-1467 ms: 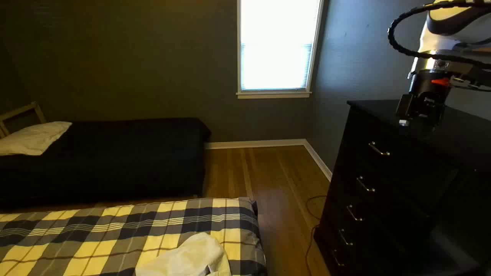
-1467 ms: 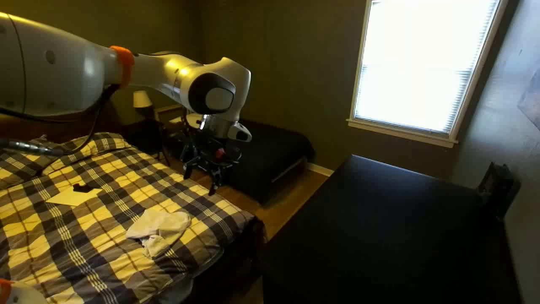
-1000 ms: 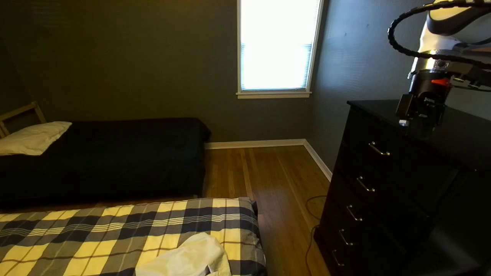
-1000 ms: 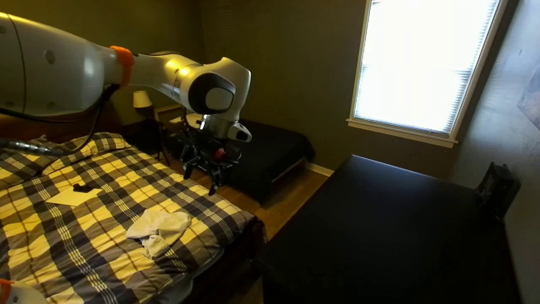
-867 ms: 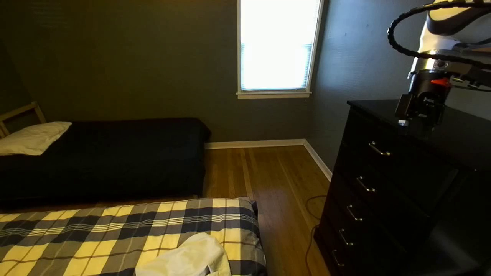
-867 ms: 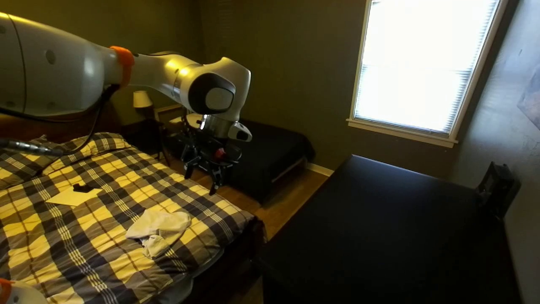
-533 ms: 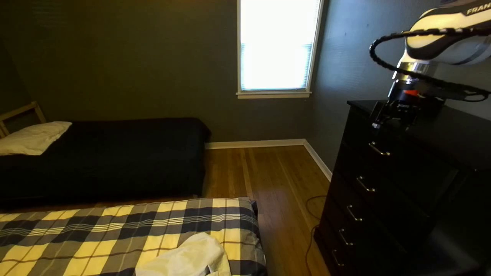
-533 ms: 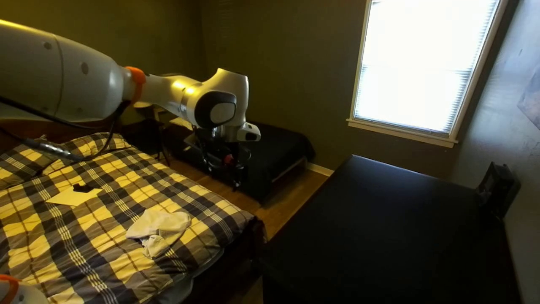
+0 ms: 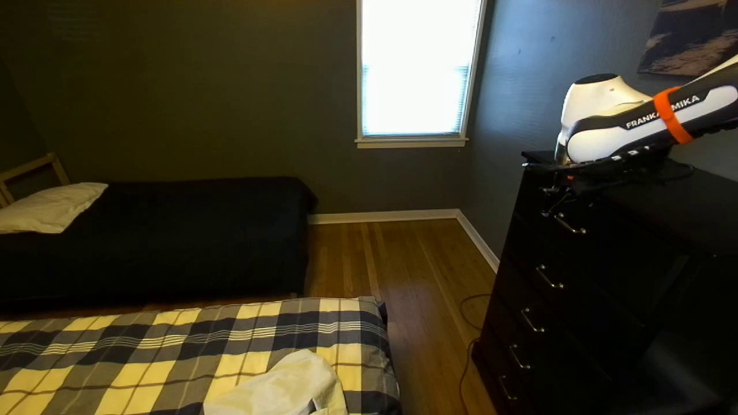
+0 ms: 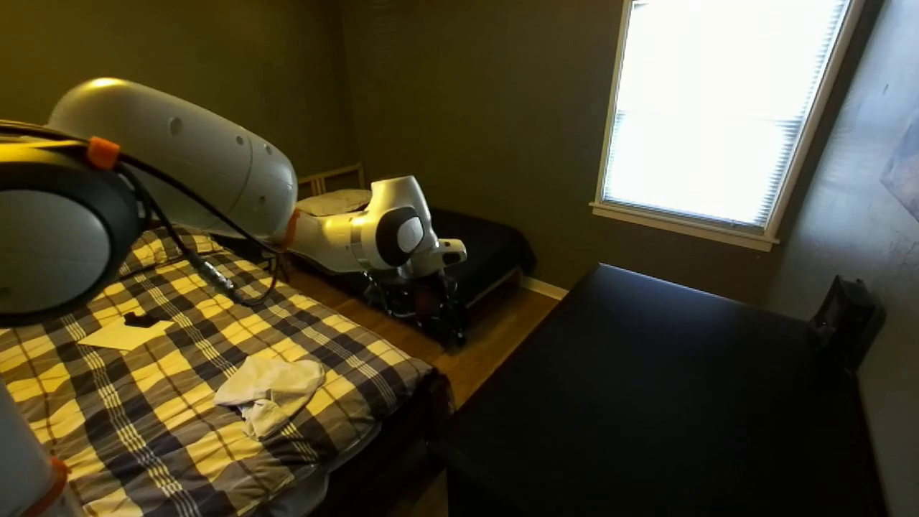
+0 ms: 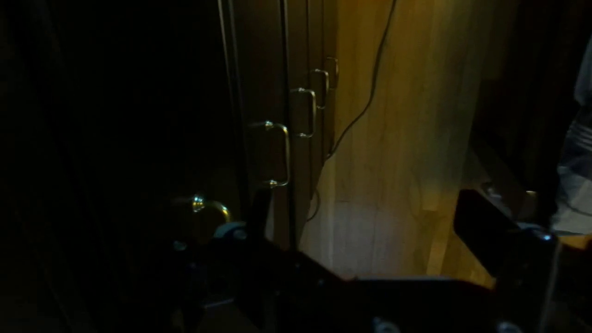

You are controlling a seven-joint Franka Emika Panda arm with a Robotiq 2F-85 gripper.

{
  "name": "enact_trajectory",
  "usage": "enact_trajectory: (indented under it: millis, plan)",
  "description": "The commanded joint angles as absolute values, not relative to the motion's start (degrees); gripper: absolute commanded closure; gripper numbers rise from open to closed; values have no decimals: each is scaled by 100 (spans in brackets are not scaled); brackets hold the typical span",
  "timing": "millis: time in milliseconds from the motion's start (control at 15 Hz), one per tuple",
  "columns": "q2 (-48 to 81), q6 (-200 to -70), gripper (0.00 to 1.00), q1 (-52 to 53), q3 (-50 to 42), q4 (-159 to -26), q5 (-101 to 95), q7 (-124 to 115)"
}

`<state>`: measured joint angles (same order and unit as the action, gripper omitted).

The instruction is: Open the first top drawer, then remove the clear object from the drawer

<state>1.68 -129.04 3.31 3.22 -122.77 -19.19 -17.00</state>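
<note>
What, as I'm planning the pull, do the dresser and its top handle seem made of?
Top handle: probably metal, polished; it catches bright glints.
Dresser: perhaps wood or board, dark, satin finish; its top shows a soft sheen, but no grain is discernible.

I record a bright, pale-framed rectangular window (image 9: 420, 75) in a dark grey wall (image 9: 202, 109), brown wood-plank flooring (image 9: 400, 271) and a black-covered bed (image 9: 173, 242).

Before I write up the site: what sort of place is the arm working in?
Most likely a bedroom in a home: there's a plaid-covered bed, a dark-covered bed beyond it, and a tall dark dresser with several drawers.
</note>
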Motion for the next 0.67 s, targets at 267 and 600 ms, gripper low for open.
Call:
enact_trajectory:
  millis: [267, 600]
  plan:
    - [1467, -12782, 0, 449, -8, -11205, -3142, -2471]
    - [2107, -12784, 0, 554, -248, -10677, -3188, -2471]
